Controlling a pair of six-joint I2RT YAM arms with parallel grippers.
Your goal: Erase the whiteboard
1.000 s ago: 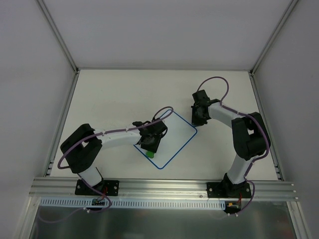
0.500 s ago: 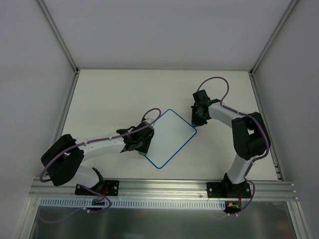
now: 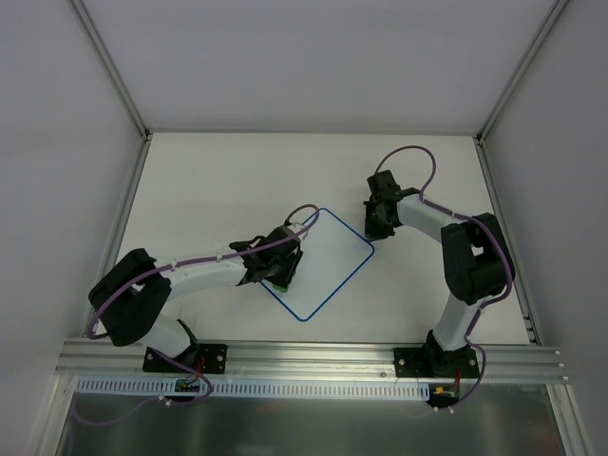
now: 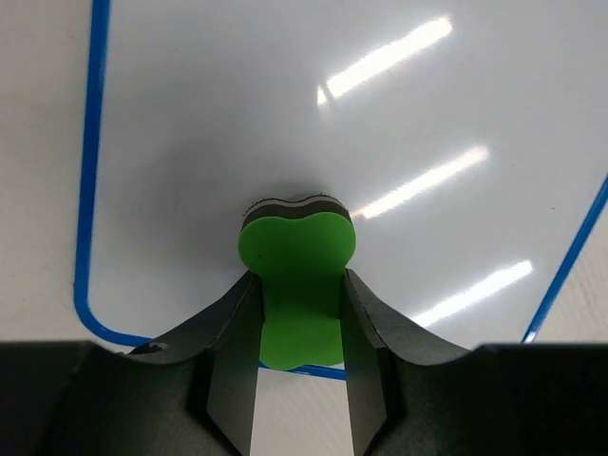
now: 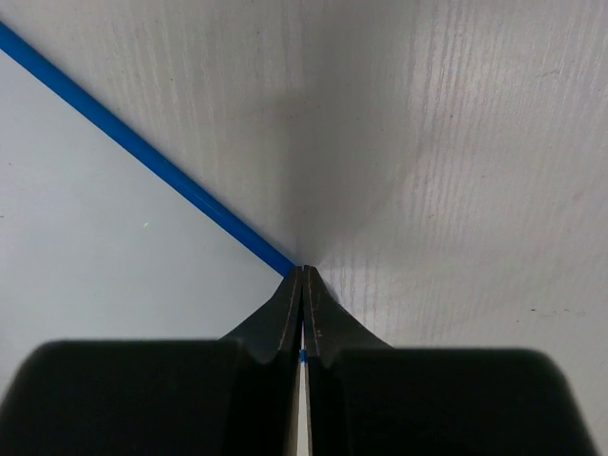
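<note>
The left gripper (image 4: 299,277), jaws partway closed, clamps a green eraser (image 4: 296,242) and presses it against the whiteboard (image 3: 331,255) near its edge. The whiteboard lies flat and askew on the table (image 3: 209,180) between the two arms. The right gripper (image 5: 302,277), fully closed, has its tips at the whiteboard's blue rim.
</note>
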